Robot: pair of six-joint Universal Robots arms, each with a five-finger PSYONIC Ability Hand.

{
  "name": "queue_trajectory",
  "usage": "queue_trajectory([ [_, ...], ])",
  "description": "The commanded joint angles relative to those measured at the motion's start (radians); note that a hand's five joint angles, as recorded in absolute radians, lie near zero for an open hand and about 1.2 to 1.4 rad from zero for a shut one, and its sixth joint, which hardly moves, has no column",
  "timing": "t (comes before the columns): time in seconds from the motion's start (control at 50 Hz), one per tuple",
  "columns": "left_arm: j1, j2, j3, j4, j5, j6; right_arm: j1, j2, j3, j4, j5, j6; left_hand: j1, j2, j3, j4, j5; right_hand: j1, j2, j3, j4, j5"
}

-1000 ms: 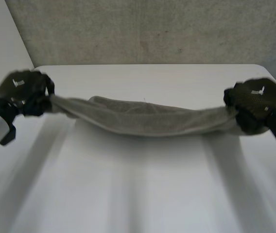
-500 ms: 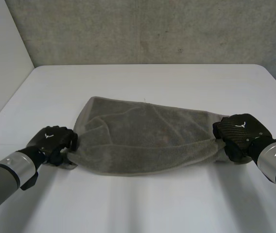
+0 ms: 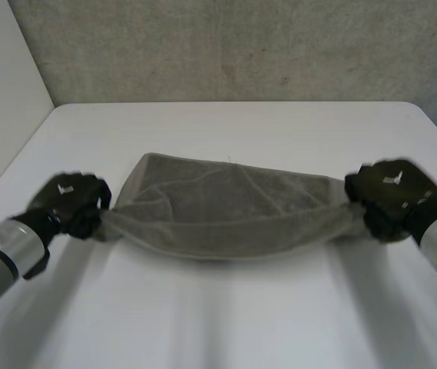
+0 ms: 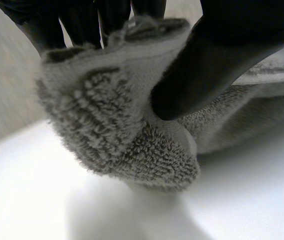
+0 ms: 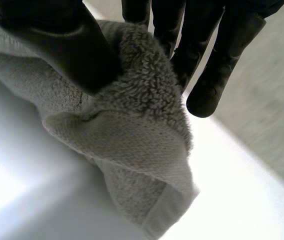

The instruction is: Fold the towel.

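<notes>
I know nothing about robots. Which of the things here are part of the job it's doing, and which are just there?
Part of the job:
- towel, grey, stretched between the two hands
- left hand, pinching one end of the towel
- right hand, pinching the other end

Just there:
- white table, which only carries the work
- grey wall behind the table

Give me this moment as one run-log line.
left hand: shut on towel corner | right hand: shut on other corner | towel: stretched between hands, far part on table
</notes>
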Motion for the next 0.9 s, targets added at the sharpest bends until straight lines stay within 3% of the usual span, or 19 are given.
queue_trajectory([
  [0.02,0.012,0.189,0.079,-0.032,0.002,-0.090,-0.002,-0.174,-0.138,0.080,0.002,0.008,0.089,0.081,0.077,0.041,0.088,0.057,0.087,0.068,0.053,0.056],
  [0.12,0.059,0.296,0.213,-0.031,0.006,-0.274,-0.024,-0.203,-0.339,0.205,0.002,0.013,0.089,0.081,0.077,0.041,0.088,0.057,0.087,0.068,0.053,0.056],
  [0.22,0.091,0.289,0.274,-0.032,0.008,-0.341,-0.031,-0.177,-0.441,0.277,-0.007,0.005,0.089,0.081,0.077,0.041,0.088,0.057,0.087,0.068,0.053,0.056],
  [0.3,0.088,0.238,0.272,-0.019,0.006,-0.340,-0.033,-0.049,-0.481,0.282,-0.007,-0.002,0.089,0.081,0.077,0.041,0.088,0.057,0.087,0.068,0.053,0.056],
  [0.4,0.068,0.053,0.320,0.002,0.005,-0.337,-0.018,0.075,-0.522,0.268,0.000,-0.008,0.089,0.081,0.077,0.041,0.088,0.057,0.087,0.068,0.053,0.056],
  [0.52,0.004,-0.217,0.518,0.034,-0.011,-0.338,0.036,0.269,-0.633,0.211,0.019,-0.027,0.089,0.081,0.077,0.041,0.088,0.057,0.087,0.068,0.053,0.056],
  [0.62,-0.039,-0.349,0.745,0.024,-0.028,-0.341,0.108,0.480,-0.899,0.098,0.121,-0.027,0.089,0.081,0.077,0.041,0.088,0.057,0.087,0.068,0.053,0.056],
  [0.72,-0.088,-0.356,1.011,0.008,-0.145,-0.349,0.137,0.516,-1.077,-0.024,0.201,-0.010,0.089,0.081,0.077,0.041,0.088,0.057,0.087,0.068,0.053,0.056],
  [0.9,-0.120,-0.274,1.150,0.015,-0.170,-0.343,0.143,0.445,-1.152,-0.103,0.220,0.117,0.089,0.081,0.077,0.041,0.088,0.057,0.087,0.068,0.053,0.056],
])
